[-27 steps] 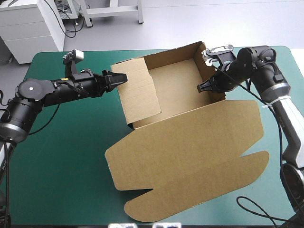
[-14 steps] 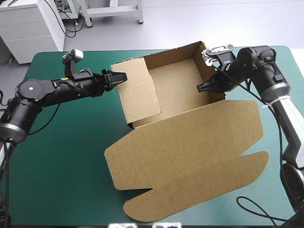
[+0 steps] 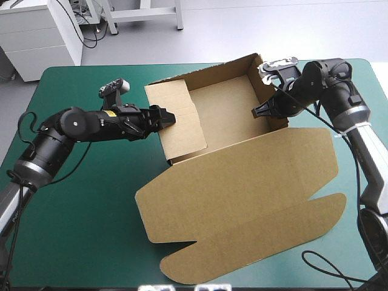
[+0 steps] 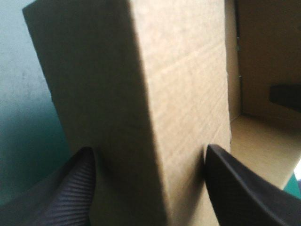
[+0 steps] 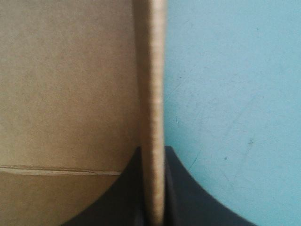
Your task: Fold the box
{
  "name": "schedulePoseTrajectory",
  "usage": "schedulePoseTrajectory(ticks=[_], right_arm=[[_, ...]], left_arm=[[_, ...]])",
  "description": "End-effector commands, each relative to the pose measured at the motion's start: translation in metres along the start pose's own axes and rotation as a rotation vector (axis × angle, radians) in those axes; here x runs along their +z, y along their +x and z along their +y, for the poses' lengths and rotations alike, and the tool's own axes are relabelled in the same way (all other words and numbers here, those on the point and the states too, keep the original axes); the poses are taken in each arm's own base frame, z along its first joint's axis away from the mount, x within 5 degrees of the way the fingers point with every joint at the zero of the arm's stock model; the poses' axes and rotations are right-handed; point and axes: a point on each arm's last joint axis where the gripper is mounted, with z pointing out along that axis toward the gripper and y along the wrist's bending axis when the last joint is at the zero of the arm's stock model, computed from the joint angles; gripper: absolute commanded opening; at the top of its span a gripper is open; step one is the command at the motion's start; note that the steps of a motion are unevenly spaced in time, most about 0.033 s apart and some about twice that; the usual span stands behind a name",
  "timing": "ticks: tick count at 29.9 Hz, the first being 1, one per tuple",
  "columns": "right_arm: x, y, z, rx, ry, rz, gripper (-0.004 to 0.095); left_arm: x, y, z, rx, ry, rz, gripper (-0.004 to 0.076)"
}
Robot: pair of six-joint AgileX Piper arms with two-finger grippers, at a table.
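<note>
The brown box [image 3: 224,109] stands as an open tray at the back of the table, its lid [image 3: 242,188] lying flat toward the front edge. My left gripper [image 3: 167,118] is open at the tray's left wall [image 3: 179,121]. In the left wrist view that wall [image 4: 178,94] fills the space between the parted fingers of the left gripper [image 4: 150,153]. My right gripper [image 3: 259,111] is shut on the right wall's top edge. The right wrist view shows the board's edge [image 5: 153,70] pinched in the right gripper [image 5: 153,188].
The flat lid and its curved flap [image 3: 254,242] cover the front middle of the teal-green cover [image 3: 79,200], reaching close to the front edge. The tray's far corner [image 3: 254,56] lies near the table's back edge.
My left gripper has slid forward and to the right along the box's left wall, which now stands between its fingers. The wall has shifted slightly inward. The right arm has not moved.
</note>
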Motion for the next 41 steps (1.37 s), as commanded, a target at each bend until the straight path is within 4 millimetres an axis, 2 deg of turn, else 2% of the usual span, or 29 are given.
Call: schedulePoseTrajectory(ticks=[1,8,16,26,33,41], right_arm=[[-0.029,-0.007,0.003,0.002,0.0,-0.125,-0.0011],[-0.031,-0.007,0.006,-0.001,-0.008,-0.122,-0.0011],[-0.029,-0.01,0.031,-0.057,0.073,-0.129,-0.0011],[-0.034,-0.013,0.048,-0.074,0.126,-0.152,-0.0011],[-0.056,-0.022,0.049,-0.069,0.125,-0.213,-0.0011],[-0.057,-0.021,0.05,-0.066,0.117,-0.203,-0.0011]], left_arm=[[-0.011,0.001,-0.021,-0.047,-0.025,-0.093,0.0477],[-0.005,0.013,-0.029,-0.051,-0.124,-0.096,0.0477],[-0.006,0.014,-0.024,-0.072,-0.193,-0.099,0.0477],[-0.006,0.014,-0.024,-0.064,-0.195,-0.105,0.0477],[-0.006,0.013,-0.023,-0.043,-0.21,-0.115,0.0477],[-0.006,0.008,-0.024,-0.024,-0.189,-0.164,0.0477]])
